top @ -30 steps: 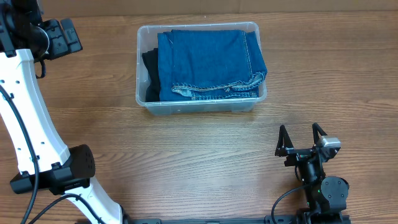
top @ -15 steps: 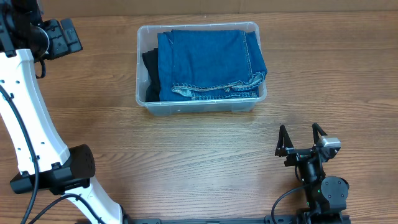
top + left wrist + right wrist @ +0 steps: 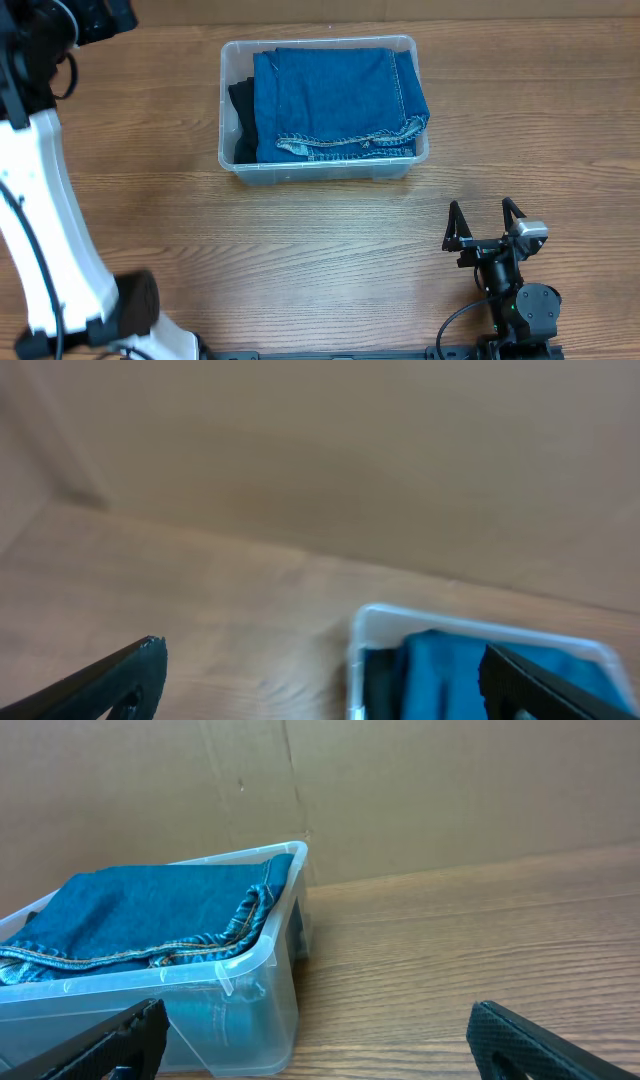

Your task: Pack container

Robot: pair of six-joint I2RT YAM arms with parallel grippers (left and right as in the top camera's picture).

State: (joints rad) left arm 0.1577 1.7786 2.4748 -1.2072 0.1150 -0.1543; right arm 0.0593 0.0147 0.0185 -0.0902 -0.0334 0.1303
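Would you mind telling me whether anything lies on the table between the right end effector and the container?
Nothing visible does. Only bare wooden table lies between the open right end effector and the near wall of the container, which already holds folded denim.

container [image 3: 320,172]: clear, upright, far side of table [image 3: 300,270]
contents: folded jeans [image 3: 335,95] fill most; black cloth [image 3: 240,120] along left wall
right gripper [image 3: 482,208]: near edge, jaws apart, empty
left arm [image 3: 50,220]: white, far left
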